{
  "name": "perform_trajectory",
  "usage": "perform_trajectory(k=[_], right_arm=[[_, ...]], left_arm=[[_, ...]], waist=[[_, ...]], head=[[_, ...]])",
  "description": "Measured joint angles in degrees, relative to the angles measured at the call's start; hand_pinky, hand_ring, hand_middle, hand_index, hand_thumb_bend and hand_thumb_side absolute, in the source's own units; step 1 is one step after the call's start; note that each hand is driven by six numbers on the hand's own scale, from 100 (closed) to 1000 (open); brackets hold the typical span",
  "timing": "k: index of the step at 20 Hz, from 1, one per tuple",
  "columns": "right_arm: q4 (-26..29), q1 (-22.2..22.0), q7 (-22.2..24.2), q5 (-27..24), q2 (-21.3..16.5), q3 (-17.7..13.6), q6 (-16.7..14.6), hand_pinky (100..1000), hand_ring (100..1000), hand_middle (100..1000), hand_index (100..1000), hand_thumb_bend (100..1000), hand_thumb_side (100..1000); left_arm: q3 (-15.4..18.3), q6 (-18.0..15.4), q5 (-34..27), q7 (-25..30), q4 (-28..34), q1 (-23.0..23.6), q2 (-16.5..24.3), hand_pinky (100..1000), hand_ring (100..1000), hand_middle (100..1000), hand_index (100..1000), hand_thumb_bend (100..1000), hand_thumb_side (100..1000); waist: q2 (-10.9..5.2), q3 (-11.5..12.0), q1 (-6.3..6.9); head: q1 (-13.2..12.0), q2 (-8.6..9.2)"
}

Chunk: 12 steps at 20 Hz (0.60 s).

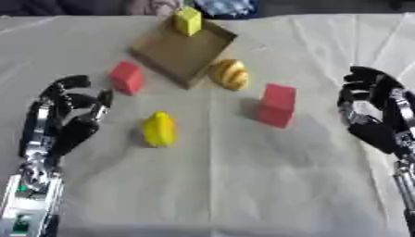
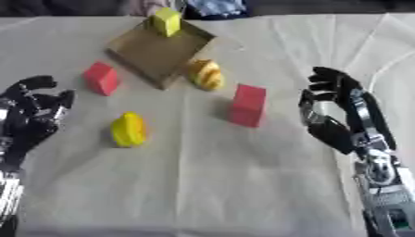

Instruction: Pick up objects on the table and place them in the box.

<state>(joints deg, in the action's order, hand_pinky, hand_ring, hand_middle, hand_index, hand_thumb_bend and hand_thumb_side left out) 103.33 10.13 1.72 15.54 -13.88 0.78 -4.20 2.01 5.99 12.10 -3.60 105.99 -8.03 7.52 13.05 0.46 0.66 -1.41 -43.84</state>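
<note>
Left eye view shows the box (image 1: 180, 52) at upper centre of the surface (image 1: 243, 185), with one yellow block (image 1: 188, 20) already at its far edge, apparently inside. Four things are left outside: a small red block (image 1: 127, 77) left of the box, a striped yellow-orange piece (image 1: 229, 73) just beside its right corner, a taller red block (image 1: 277, 105) right of centre, and a yellow rounded piece (image 1: 159, 129) at centre left. The left hand (image 1: 74, 115) and right hand (image 2: 328, 104) hover at the sides, fingers curled, grasping nothing.
</note>
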Motion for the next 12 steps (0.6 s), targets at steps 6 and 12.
perform_trajectory(k=[6,12], right_arm=[[0.0,0.0,0.0,0.0,0.0,0.0,0.0,694,739,715,834,100,267],[0.0,0.0,0.0,0.0,0.0,0.0,0.0,694,739,715,833,100,268]], left_arm=[[0.0,0.0,0.0,0.0,0.0,0.0,0.0,681,592,679,756,467,349],[0.0,0.1,0.0,-0.1,0.0,0.0,0.0,681,592,678,757,466,348]], waist=[[0.00,0.0,0.00],[0.00,0.0,0.00]], head=[[0.0,0.00],[0.0,0.00]])
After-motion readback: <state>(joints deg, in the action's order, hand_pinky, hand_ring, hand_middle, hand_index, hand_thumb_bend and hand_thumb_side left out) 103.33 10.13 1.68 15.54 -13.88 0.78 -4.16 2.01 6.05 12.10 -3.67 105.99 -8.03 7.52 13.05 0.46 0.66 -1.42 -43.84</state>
